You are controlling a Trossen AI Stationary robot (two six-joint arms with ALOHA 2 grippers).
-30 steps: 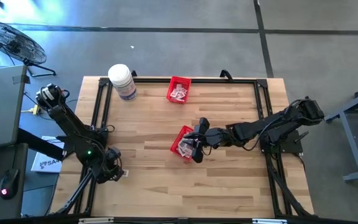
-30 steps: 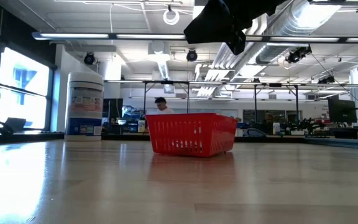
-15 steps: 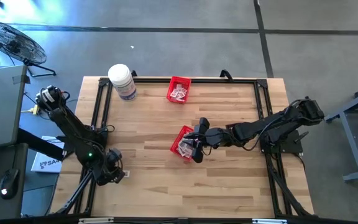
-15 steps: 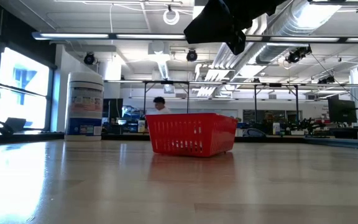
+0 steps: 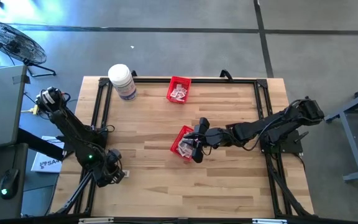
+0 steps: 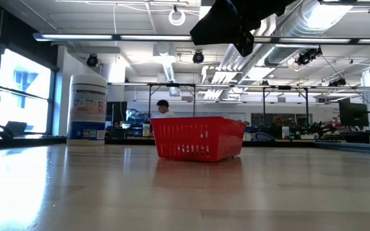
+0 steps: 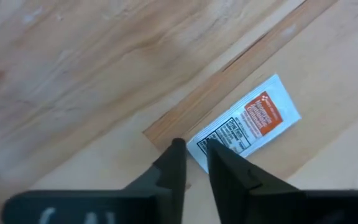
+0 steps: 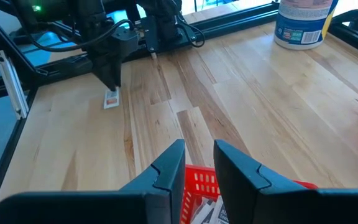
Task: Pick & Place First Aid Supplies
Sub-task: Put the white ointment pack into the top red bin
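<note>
Wooden tabletop (image 5: 166, 186) filling the middle of the high view, framed by black rails. Big white jar (image 5: 122, 81) upright near the upper left corner of the tabletop. Two red mesh baskets: one (image 5: 179, 89) at upper centre with pale packets inside, the other (image 5: 183, 142) at mid-frame, also holding packets and partly covered by the right arm. Right end effector (image 5: 196, 146) over the right rim of that central basket; in the right wrist view the two dark fingers (image 8: 171, 163) standing a little apart above the red mesh, gripping nothing that can be seen. Left end effector (image 5: 114, 175) low at the lower left of the tabletop, close to the left rail. In the left wrist view, fingertips (image 7: 178, 149) narrowed to a slim gap and set down at the near corner of a single first aid packet (image 7: 248, 122), white with dark print and an orange panel, lying flat on the wood just right of centre; whether that corner is actually pinched cannot be told. Same packet (image 8: 111, 99) visible in the right wrist view at left of centre, flat under the left arm's fingers.
</note>
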